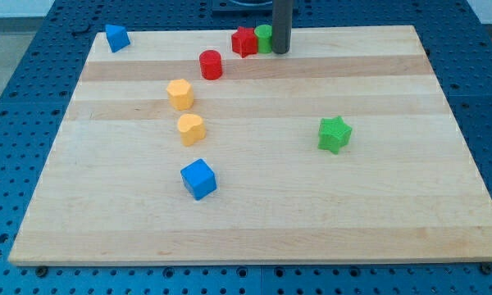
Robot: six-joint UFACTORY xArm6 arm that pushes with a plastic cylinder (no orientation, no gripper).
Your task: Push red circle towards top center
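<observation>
The red circle [211, 64] stands on the wooden board, left of centre near the view's top. My tip [280, 51] is at the view's top centre, to the right of the red circle and well apart from it. The tip stands right beside a green round block [264, 38], which touches a red star-like block [244, 41] on its left.
A yellow hexagon block [180, 93] and a yellow heart-like block [190, 129] lie below the red circle. A blue cube [198, 179] is lower down, a blue block [116, 37] at the top left corner, a green star [334, 133] at the right.
</observation>
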